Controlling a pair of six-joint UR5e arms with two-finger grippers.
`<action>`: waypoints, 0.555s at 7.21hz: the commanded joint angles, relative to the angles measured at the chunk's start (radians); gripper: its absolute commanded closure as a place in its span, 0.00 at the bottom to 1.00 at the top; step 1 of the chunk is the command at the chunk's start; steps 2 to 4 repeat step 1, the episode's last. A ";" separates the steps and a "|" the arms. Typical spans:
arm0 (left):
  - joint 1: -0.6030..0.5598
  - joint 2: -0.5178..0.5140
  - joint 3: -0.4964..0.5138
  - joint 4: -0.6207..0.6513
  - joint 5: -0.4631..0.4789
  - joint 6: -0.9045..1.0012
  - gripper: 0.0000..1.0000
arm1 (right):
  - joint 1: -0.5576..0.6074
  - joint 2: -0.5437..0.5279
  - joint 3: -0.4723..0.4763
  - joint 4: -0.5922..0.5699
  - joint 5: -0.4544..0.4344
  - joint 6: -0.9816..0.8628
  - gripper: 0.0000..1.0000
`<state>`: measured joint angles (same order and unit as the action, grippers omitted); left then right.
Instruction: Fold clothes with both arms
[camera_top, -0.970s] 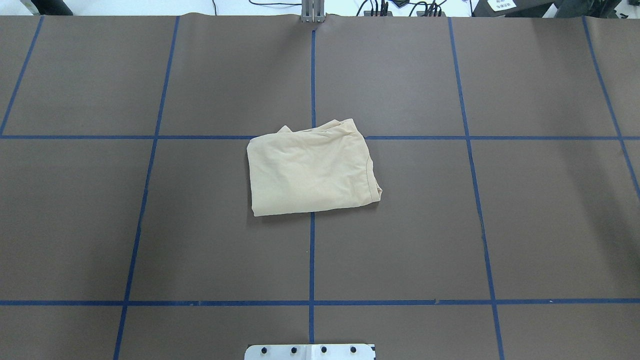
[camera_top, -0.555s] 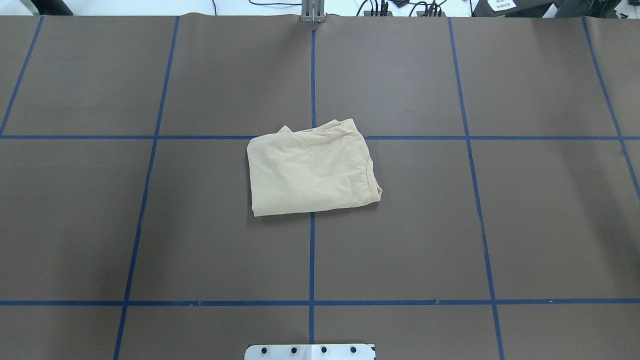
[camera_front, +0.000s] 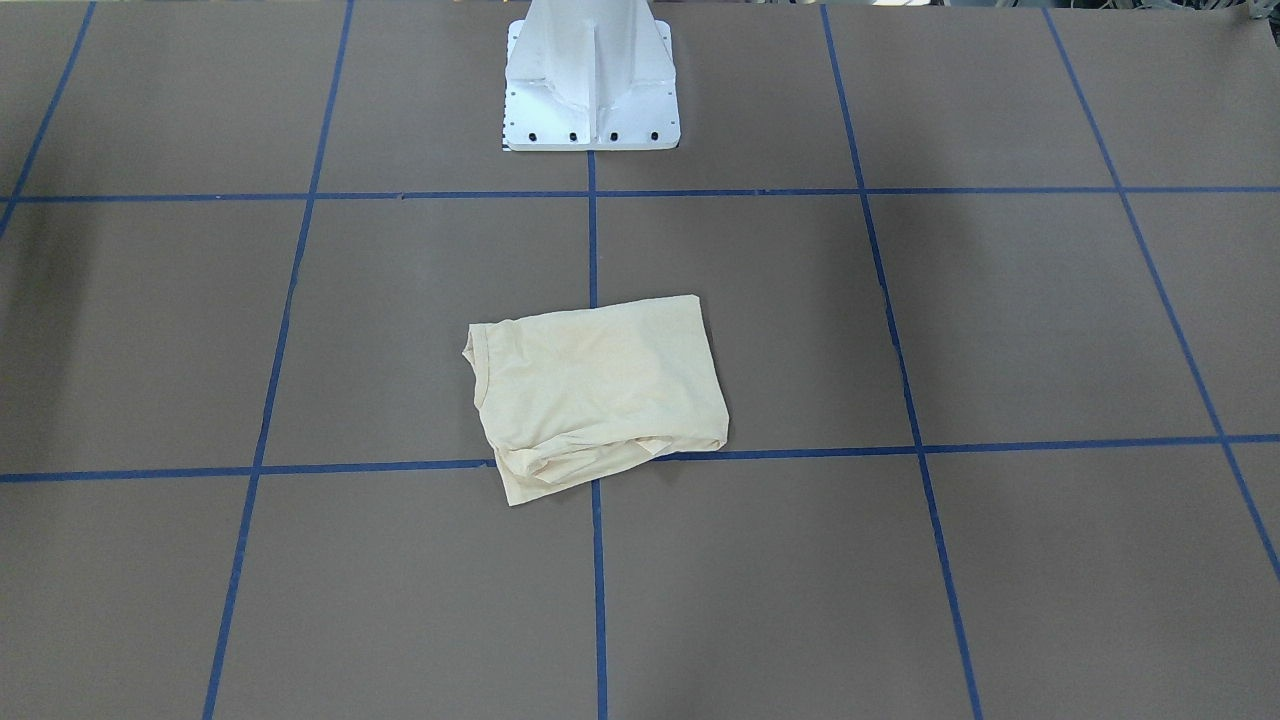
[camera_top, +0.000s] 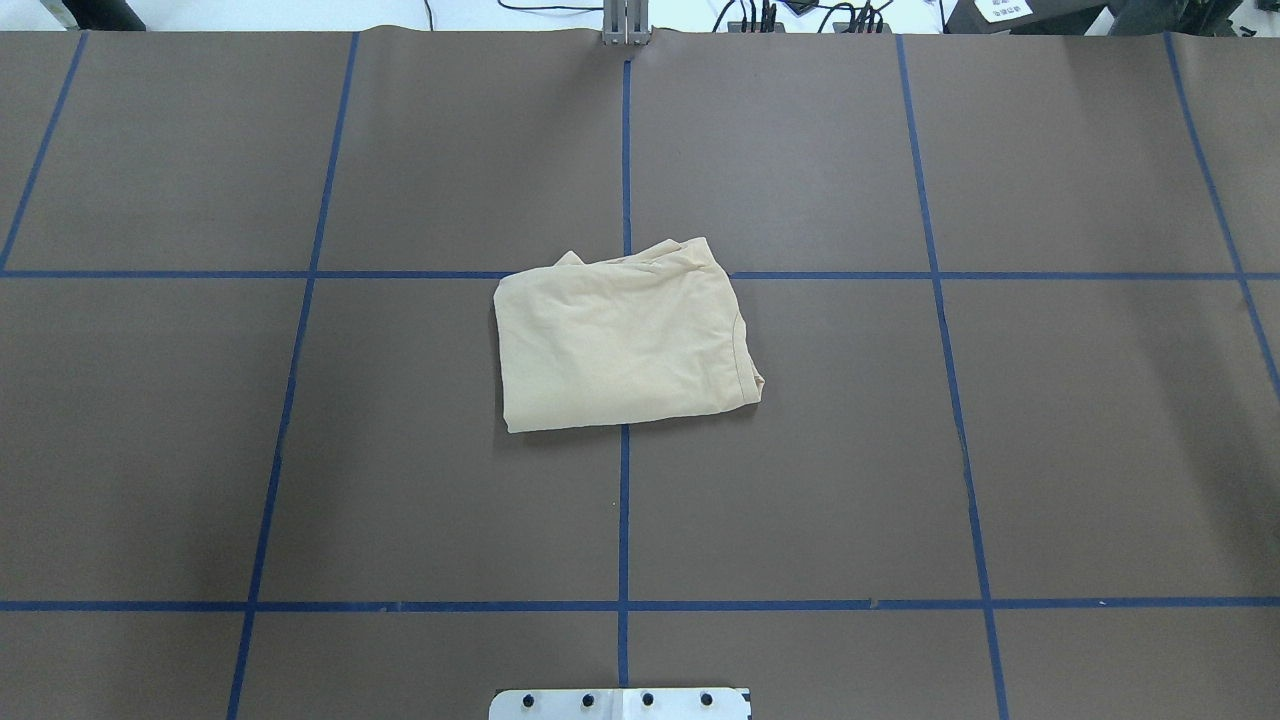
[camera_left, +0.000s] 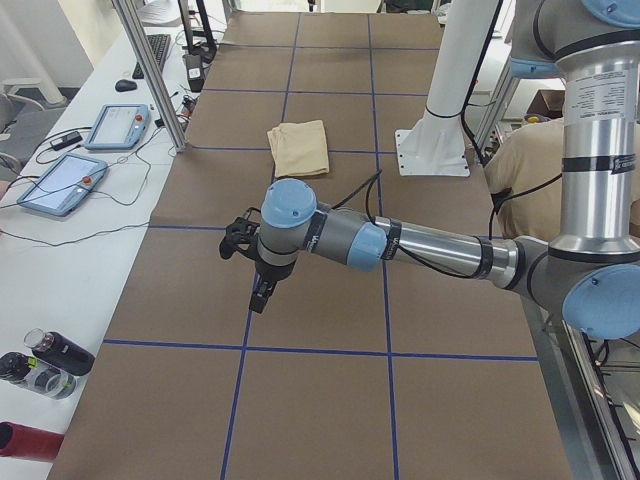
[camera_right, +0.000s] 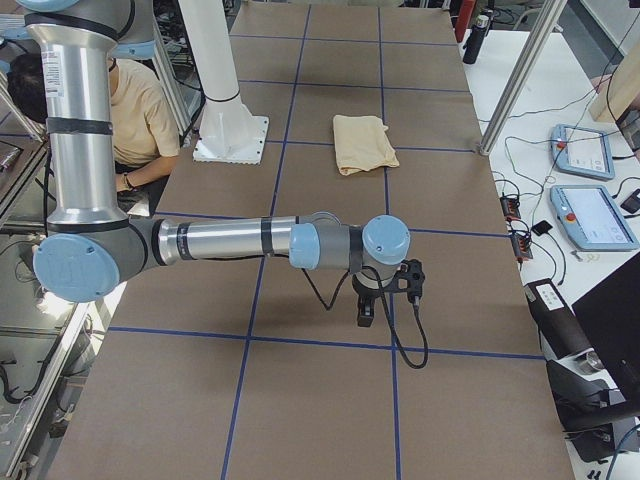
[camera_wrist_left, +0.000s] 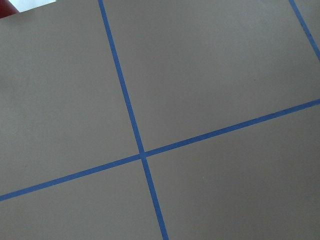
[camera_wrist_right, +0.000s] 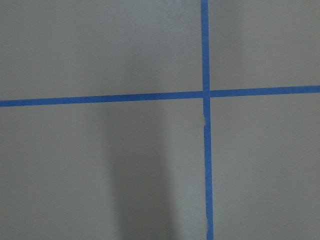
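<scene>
Jaws: can't tell wide or narrow from side views alone. On the desk (camera_top: 300, 450), my left arm (camera_left: 430, 245) and right arm (camera_right: 220, 240) hover near opposite ends. The shirt (camera_top: 620, 340) lies folded dead centre and hasn't budged this past second, so it's probably done.

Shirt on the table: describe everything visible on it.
The shirt is pale cream-yellow, thin-looking knit, folded into a compact, slightly skewed rectangle. It lies flat near the middle of the table, covering a crossing of the blue tape lines. A curved ribbed edge, likely the neckline, shows on its robot-right side, and loose layers bunch at the far edge. No print shows. Only the table touches it.
</scene>
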<state>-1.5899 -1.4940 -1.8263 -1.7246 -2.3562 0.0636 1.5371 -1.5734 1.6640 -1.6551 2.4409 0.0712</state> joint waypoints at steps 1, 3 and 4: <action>-0.010 -0.011 0.018 0.007 0.000 -0.001 0.00 | 0.000 -0.069 0.000 0.139 -0.005 0.002 0.00; -0.010 -0.011 0.018 0.007 0.000 -0.001 0.00 | 0.000 -0.069 0.000 0.139 -0.005 0.002 0.00; -0.010 -0.011 0.018 0.007 0.000 -0.001 0.00 | 0.000 -0.069 0.000 0.139 -0.005 0.002 0.00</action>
